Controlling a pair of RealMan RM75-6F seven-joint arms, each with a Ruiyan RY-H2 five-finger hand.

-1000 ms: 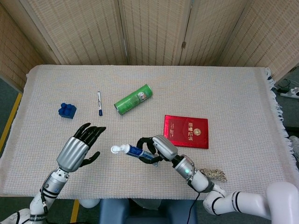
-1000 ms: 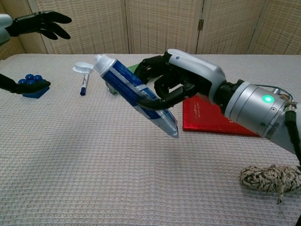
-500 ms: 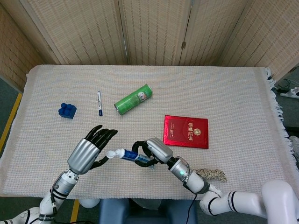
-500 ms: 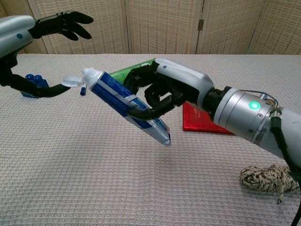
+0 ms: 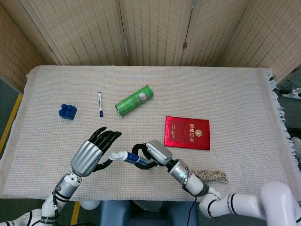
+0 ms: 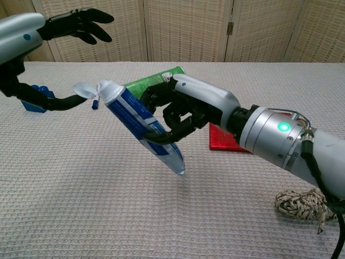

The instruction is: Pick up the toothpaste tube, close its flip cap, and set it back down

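Toothpaste tube rides above the near table edge, gripped mid-body by your right hand; left hand is spread.

Chest view: flip cap touches your left fingertip; soft tube, so squeeze gently.

Even, bright indoor light; both views mostly sharp.

Soft diffuse light falls from above, leaving only faint shadow on the cloth under the right hand and the left hand in the head view. A pale sheen runs along the silver back of the right hand and over the forearm shell behind it in the chest view, where a small green lamp glows. The flip cap, just beside the left hand's thumb, looks slightly smeared. The left hand is cut off at the frame's upper corner there.
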